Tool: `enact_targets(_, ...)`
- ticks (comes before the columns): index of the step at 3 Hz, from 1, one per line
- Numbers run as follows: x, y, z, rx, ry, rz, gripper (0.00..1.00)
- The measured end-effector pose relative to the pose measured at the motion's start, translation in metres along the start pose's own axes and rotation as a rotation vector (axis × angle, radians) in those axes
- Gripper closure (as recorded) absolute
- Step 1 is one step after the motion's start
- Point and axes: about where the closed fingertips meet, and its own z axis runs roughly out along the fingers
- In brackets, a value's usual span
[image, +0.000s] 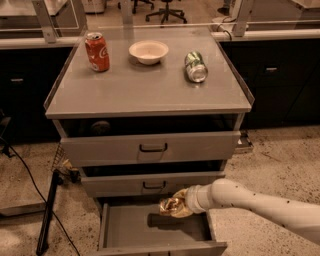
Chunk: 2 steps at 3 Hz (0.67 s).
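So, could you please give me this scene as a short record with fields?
Gripper: the gripper hangs over the rear of the open bottom drawer, shut on a crinkled golden packet.
Things: the packet is held above the drawer floor, with the middle drawer just above it.
Rest: on the cabinet top are an upright red can, a white bowl and a green can on its side.

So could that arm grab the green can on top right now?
Probably not at once: the gripper is down over the open bottom drawer, holding a gold packet. Nothing covers the green can though.
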Motion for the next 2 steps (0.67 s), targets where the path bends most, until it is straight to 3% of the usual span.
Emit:
enact_targets(1,-0.041,-0.006,-0.052,0.030,-0.010,0.025,1.00)
enact_targets(2,-0.106,-0.014,-0.123,0.101,-0.011,-0.010,1.00)
